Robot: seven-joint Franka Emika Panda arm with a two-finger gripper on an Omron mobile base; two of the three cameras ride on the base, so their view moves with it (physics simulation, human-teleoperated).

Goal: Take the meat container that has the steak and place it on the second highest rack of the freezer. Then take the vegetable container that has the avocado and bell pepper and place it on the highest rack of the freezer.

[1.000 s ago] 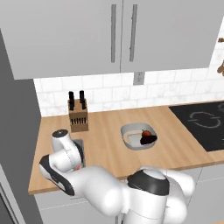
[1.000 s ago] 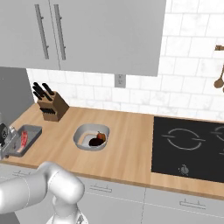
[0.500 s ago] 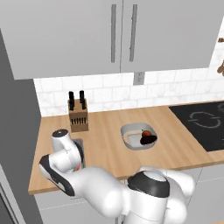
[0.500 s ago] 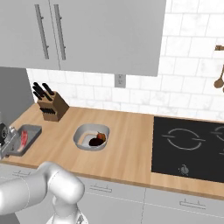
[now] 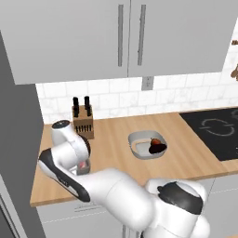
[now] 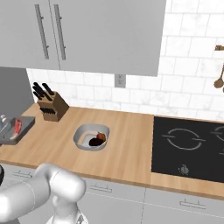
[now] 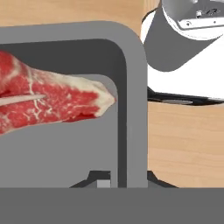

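Hand view, close over the meat container [image 7: 131, 87]: shallow dark grey tray, smooth and matte, thick rounded rim, flat floor. Inside, the steak [image 7: 52, 103]: flat raw red slab, marbled with fine pale streaks, pale fat along its tapered end, narrower than the tray. Gripper [image 7: 127, 180] shut tight over the tray's rim wall, one dark tip inside, the other outside above the wood.

Right base view: same meat container [image 6: 17, 130] above the far left end of the tabletop [image 6: 127, 144], steak [image 6: 18, 126] showing red within. Tabletop of warm light wood with fine grain, straight front edge.

Toward the middle, the vegetable container [image 6: 91, 137]: round pale grey bowl, thick rim, cream inside, holding the dark egg-shaped avocado [image 6: 94, 141] touching the small reddish-orange bell pepper [image 6: 101, 137]. Well apart from the tray.

Behind, near the tiled wall, an angled wooden knife block [image 6: 53, 107] with black handles. To the right, a glossy black cooktop [image 6: 189, 146] set flush in the wood. Above, flat grey wall cupboards [image 6: 100, 35] with slim metal bar handles. In the left base view, a tall plain grey freezer [image 5: 16, 153] side at the left edge.
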